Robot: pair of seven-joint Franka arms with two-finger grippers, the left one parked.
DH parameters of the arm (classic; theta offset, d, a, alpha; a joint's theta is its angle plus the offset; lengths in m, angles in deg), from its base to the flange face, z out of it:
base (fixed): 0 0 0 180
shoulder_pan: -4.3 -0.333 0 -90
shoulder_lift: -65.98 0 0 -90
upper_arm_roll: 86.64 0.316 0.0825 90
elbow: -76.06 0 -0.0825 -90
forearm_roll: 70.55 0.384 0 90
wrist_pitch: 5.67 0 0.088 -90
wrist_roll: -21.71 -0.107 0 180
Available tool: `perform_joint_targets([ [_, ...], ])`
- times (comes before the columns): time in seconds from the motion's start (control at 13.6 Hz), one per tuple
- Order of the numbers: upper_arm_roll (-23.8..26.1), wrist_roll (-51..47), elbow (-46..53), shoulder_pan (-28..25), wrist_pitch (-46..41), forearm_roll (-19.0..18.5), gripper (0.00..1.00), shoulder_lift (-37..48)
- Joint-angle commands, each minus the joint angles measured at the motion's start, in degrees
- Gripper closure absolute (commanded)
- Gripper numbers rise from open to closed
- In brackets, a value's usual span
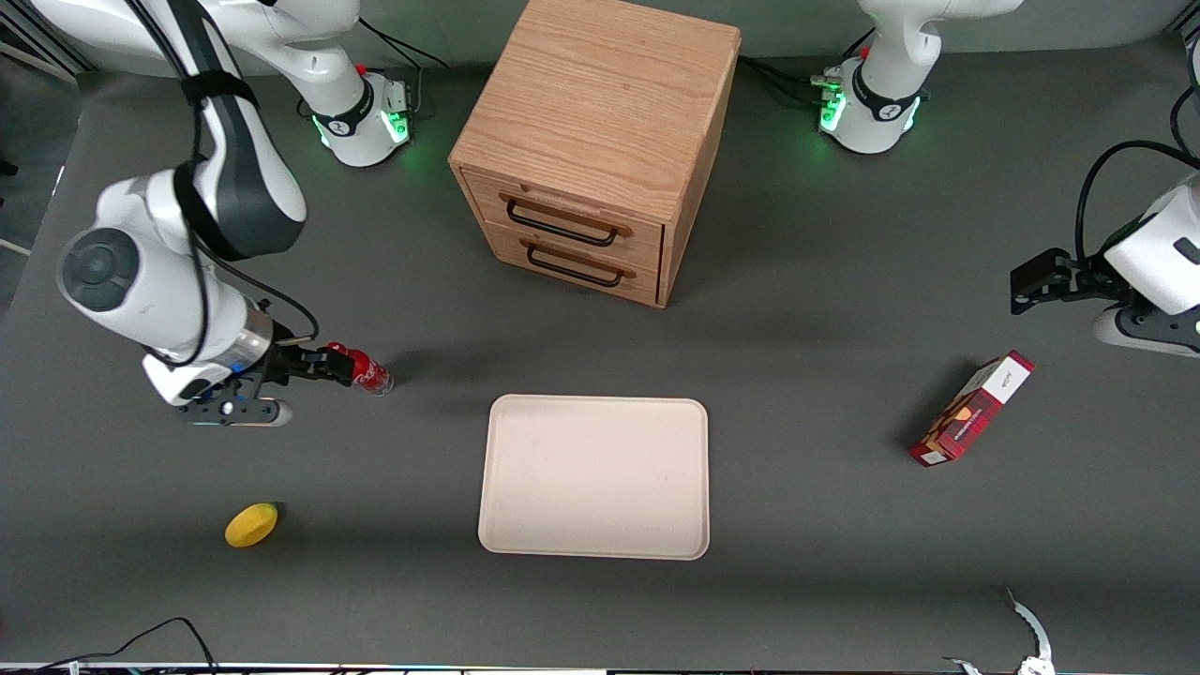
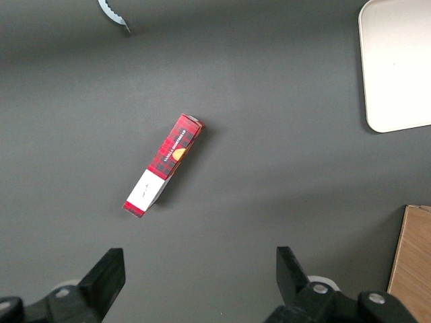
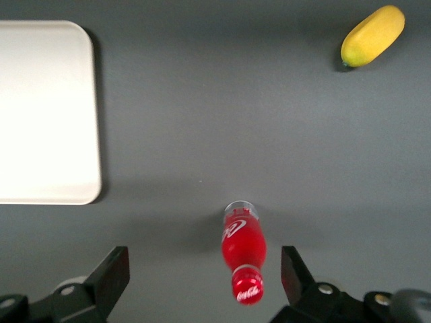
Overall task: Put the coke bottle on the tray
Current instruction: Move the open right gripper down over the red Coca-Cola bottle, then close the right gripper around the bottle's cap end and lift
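Observation:
The coke bottle is small and red with a red cap and white script. It stands upright on the dark table, apart from the tray and toward the working arm's end. In the right wrist view the bottle sits between the two fingers, closer to one of them, touching neither. My right gripper hovers over the bottle's cap, and in the wrist view the gripper is open wide. The cream tray lies flat and bare mid-table, nearer the front camera than the cabinet. Its corner shows in the right wrist view.
A yellow lemon lies nearer the front camera than the bottle, also seen from the wrist. A wooden two-drawer cabinet stands farther back. A red-and-white carton lies toward the parked arm's end.

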Motion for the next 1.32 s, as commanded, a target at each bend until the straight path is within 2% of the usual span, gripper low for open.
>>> perform_joint_targets([
  [0.0,0.3,-0.9,-8.7,0.3,5.9,-2.6,0.00,3.4],
  [0.37,0.3,-0.6,-16.5,0.9,11.1,-3.1,0.02,5.2],
  [0.81,0.3,-0.4,-20.1,1.1,13.4,-3.1,0.09,6.9],
  [0.95,0.3,0.5,-20.0,1.2,13.4,-3.3,0.17,6.9],
  [1.1,0.3,0.8,-20.0,2.1,13.4,-3.3,0.34,6.9],
  [1.25,0.3,0.8,-20.0,2.2,13.4,-3.3,0.56,6.9],
])
